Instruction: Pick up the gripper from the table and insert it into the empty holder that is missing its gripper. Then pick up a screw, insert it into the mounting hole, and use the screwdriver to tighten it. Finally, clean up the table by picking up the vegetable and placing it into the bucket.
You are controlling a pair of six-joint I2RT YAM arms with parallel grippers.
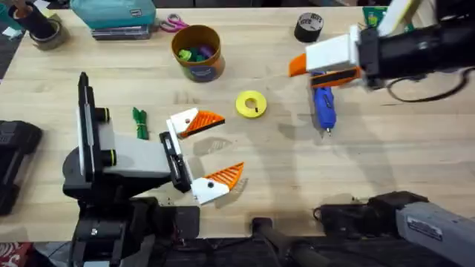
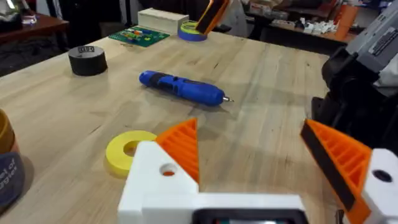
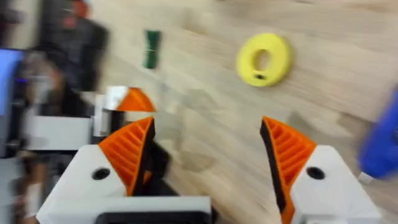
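Overhead view: taking the yellow disc as the marker, the job looks about a third done. The orange wedge sits seated in the white finger block of the left pincer, just beside the disc on the side toward the arm bases. That pincer is spread wide with nothing in it. The screw hole on that block looks unfilled from the left wrist, but I can't really tell, and I can't spot a loose screw. The blue screwdriver lies on the table near the disc, on the right arm's side, with the right pincer above it, gaping wide and empty. The little green vegetable is still on the table, well apart from the disc past the left pincer. The bucket stands near the disc on its far side. As for writing, the bucket's blue band and the tape roll have labels, but nothing's readable.
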